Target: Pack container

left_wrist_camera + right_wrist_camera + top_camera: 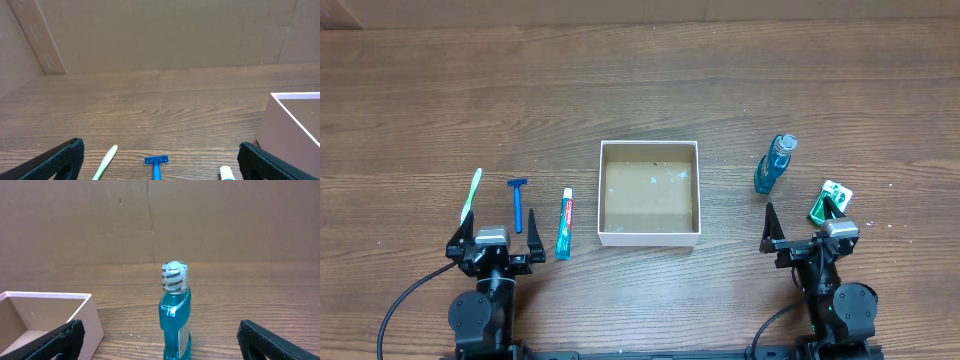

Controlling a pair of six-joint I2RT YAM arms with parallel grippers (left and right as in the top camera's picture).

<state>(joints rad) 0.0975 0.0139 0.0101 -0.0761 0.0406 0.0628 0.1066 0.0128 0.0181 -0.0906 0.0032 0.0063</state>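
Table (640, 90): wood grain, six items on it. Container (649, 238) sits midway between my left and right edges. Toward the left edge, side by side along my near edge: toothbrush (470, 196), razor (518, 203), toothpaste tube (564, 224). Toward the right edge: mouthwash bottle (773, 165), upright, and green packet (832, 190) near it.

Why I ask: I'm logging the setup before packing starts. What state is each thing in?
container: open-topped, nothing inside.
toothbrush: lying flat, outside the container.
razor: lying flat, outside.
toothpaste tube: lying flat, outside.
mouthwash bottle: upright, cap on.
green packet: lying by the right gripper.
left gripper: open, empty.
right gripper: open, empty.
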